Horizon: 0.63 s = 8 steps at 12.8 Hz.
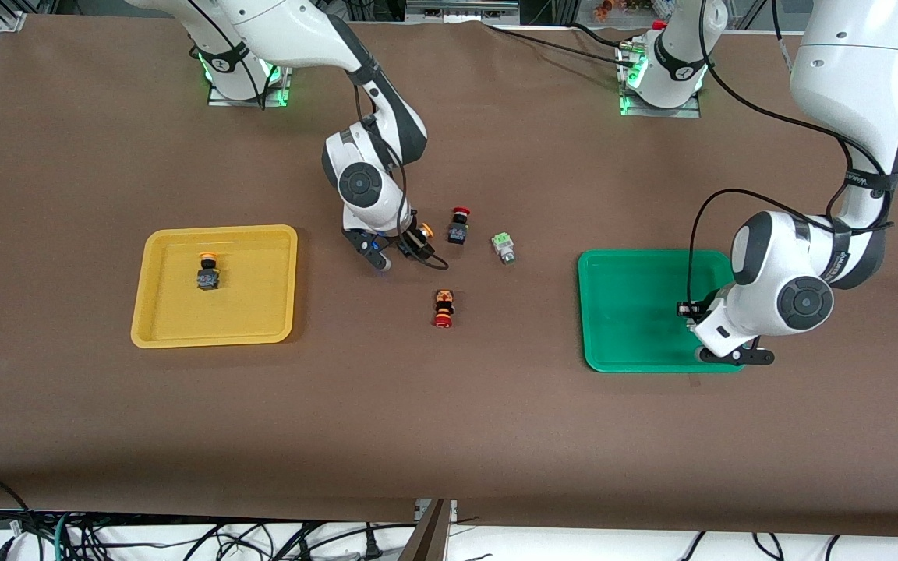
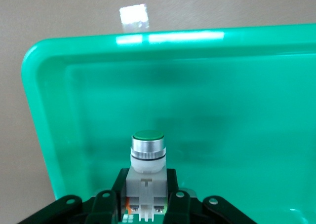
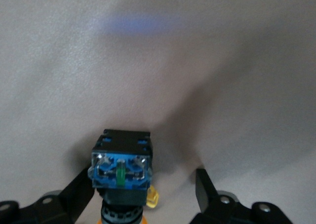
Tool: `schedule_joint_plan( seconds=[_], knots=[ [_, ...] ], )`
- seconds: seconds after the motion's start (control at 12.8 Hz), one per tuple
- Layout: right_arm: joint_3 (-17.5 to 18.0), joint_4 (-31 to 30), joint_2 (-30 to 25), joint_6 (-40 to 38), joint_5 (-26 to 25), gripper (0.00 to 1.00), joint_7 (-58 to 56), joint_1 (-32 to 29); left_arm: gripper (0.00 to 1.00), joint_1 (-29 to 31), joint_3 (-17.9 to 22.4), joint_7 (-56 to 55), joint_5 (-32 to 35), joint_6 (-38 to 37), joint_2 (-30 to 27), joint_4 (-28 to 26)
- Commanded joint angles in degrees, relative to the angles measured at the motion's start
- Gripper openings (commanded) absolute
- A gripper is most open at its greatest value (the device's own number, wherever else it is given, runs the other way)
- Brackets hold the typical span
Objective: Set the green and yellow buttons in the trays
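My left gripper (image 1: pixel 732 356) is shut on a green button (image 2: pixel 147 147) with a whitish body and holds it low over the green tray (image 1: pixel 628 312), at the corner nearest the front camera and the left arm's end. The tray also fills the left wrist view (image 2: pixel 237 86). My right gripper (image 1: pixel 397 250) is open, low at the table's middle, around a yellow button (image 3: pixel 121 167). One finger (image 3: pixel 79 187) is against it and the other (image 3: pixel 205 184) stands apart. Its cap shows in the front view (image 1: pixel 426 231). Another yellow button (image 1: pixel 208 270) lies in the yellow tray (image 1: pixel 262 327). A second green button (image 1: pixel 503 248) lies on the table between the trays.
A black switch with a red mushroom cap (image 1: pixel 458 225) stands beside the right gripper, toward the left arm's end. An orange-and-black switch with a red cap (image 1: pixel 443 308) lies nearer the front camera. The brown table mat (image 1: pixel 449 421) lies bare toward the front edge.
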Motion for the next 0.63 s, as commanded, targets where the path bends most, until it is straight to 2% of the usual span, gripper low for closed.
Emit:
schedule_joint_plan(
  seconds=[0.0, 0.08, 0.16, 0.23, 0.39, 0.55],
  knots=[
    [-0.75, 0.69, -0.6, -1.51, 1.05, 0.1, -2.89, -0.15, 0.0, -0.4, 2.18, 4.64, -1.87, 8.95, -3.49, -9.38],
    [-2.85, 0.77, -2.26, -5.44, 0.53, 0.08, -5.26, -0.5, 0.23, -0.31, 2.27, 4.82, -1.88, 8.97, -3.4, -9.57],
    [-5.91, 1.21, -3.41, -10.18, -0.35, 0.08, -9.37, -0.51, 0.75, -0.22, 2.27, 4.82, -1.88, 8.89, -3.4, -9.22],
    [-8.73, 1.47, -3.94, -15.53, -2.79, 0.08, -14.63, -0.42, 1.0, -0.22, 2.18, 4.56, -1.88, 8.28, -3.84, -8.61],
    [-16.72, 1.3, -4.82, -20.58, -6.76, 0.08, -28.41, -0.42, 1.0, -1.09, 0.52, 2.55, -4.31, 3.99, -5.16, -5.2],
    [-22.62, 1.39, -4.57, -21.12, -6.77, 0.08, -40.74, -0.42, 1.0, -1.71, -4.82, -8.91, -8.28, -3.3, -4.29, 2.17]
  ],
)
